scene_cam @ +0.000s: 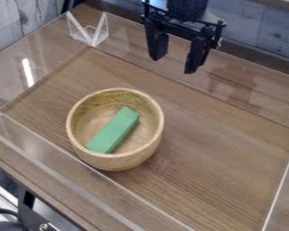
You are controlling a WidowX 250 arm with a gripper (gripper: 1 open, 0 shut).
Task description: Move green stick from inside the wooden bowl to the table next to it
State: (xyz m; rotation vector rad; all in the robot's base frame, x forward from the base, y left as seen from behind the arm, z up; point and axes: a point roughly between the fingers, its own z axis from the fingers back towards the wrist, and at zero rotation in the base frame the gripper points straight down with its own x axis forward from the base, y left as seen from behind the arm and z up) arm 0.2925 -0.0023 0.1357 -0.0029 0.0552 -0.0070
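The black pincer (180, 52) hung wide and empty at the far side of the brown wood-grain surface (219, 135), well apart from the flat bright green stick (113, 130) lying inside the round tan wooden bowl (87, 150), so reaching seemed hardly begun; next it likely had to come nearer and descend over the stick.

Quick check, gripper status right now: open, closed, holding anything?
Gripper: open, holding nothing, up above the table. Green stick lies in the wooden bowl.

A matte green rectangular stick (113, 130) lies in the grained tan wooden bowl (88, 151); glossy clear acrylic walls (39, 56) edge the brown wood-grain table (219, 126).
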